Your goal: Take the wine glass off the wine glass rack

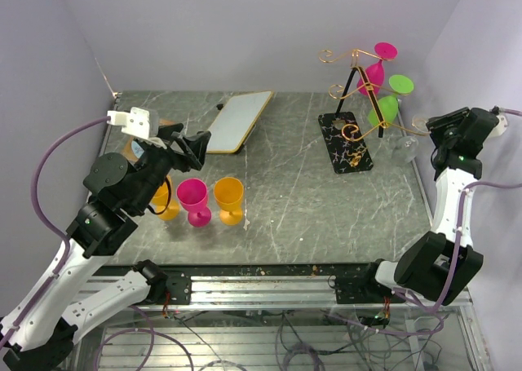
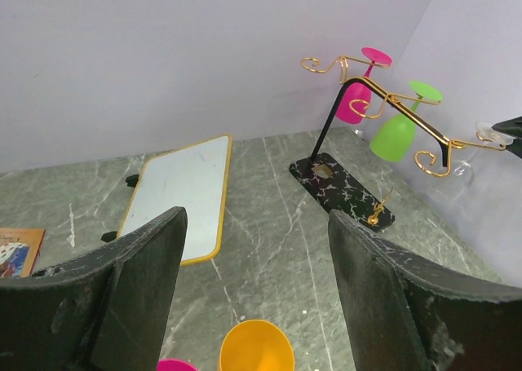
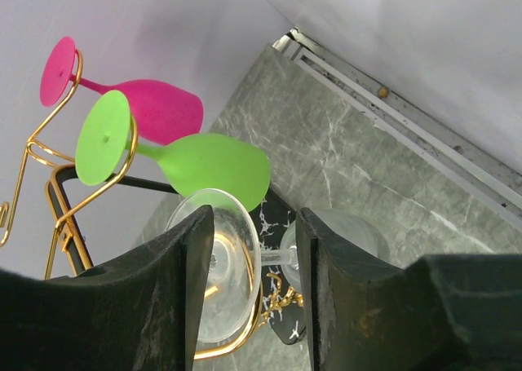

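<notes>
Clear glass, thin-walled: the wine glass hangs upside down from the nearest curled arm of the wine glass rack, at the table's right rear, its foot disc cradled by the gold wire and its bowl below. Right gripper is at it, jaws part-way apart with the stem showing across the gap. Whether either pad touches glass I cannot tell, so no grip confirmed. Left gripper is wide apart, empty, well away over the left side. Risks, as judged: the jaws may land on the foot disc or bowl rather than the stem, and smooth glass would slip or twist. A pull straight up or sideways would catch the foot on the wire curl and drag the light rack, tipping it or shaking loose the green glass and pink glass hanging just behind. The foot probably needs to slide out along the arm's open end first. Transparent; edges hard to read against the black veined base.
</notes>
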You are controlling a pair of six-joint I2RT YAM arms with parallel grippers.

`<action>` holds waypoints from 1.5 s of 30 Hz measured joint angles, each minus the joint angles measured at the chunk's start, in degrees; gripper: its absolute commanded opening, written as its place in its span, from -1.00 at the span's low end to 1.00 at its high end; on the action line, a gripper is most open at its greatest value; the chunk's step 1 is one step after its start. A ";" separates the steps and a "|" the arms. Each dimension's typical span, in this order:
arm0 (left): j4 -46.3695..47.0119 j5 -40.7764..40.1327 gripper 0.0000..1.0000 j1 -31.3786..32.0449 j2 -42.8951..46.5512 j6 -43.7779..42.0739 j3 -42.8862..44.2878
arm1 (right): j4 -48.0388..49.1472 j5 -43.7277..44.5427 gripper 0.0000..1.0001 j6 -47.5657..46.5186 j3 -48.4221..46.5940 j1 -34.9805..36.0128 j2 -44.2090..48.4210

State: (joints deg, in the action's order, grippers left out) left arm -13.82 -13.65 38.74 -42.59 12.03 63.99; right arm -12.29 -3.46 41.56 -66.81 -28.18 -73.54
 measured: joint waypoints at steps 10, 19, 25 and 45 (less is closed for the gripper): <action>0.28 -0.02 0.61 -0.02 0.00 0.00 0.00 | 1.92 -0.46 -0.57 0.28 0.11 0.00 -0.22; 0.31 -0.02 0.62 -0.02 0.00 0.00 0.00 | 3.06 -1.07 -0.91 1.36 0.13 -0.02 -0.33; 0.28 -0.04 0.62 -0.04 0.00 0.00 0.00 | 4.04 -1.14 -1.00 2.21 0.13 -0.04 -0.33; 0.61 0.39 0.63 -0.31 -0.37 0.37 -0.57 | 3.98 3.52 -1.00 11.21 3.91 -0.04 5.75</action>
State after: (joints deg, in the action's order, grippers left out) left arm -13.21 -13.26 38.44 -42.96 12.40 63.42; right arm -8.32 0.05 52.77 -62.89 -28.23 -67.79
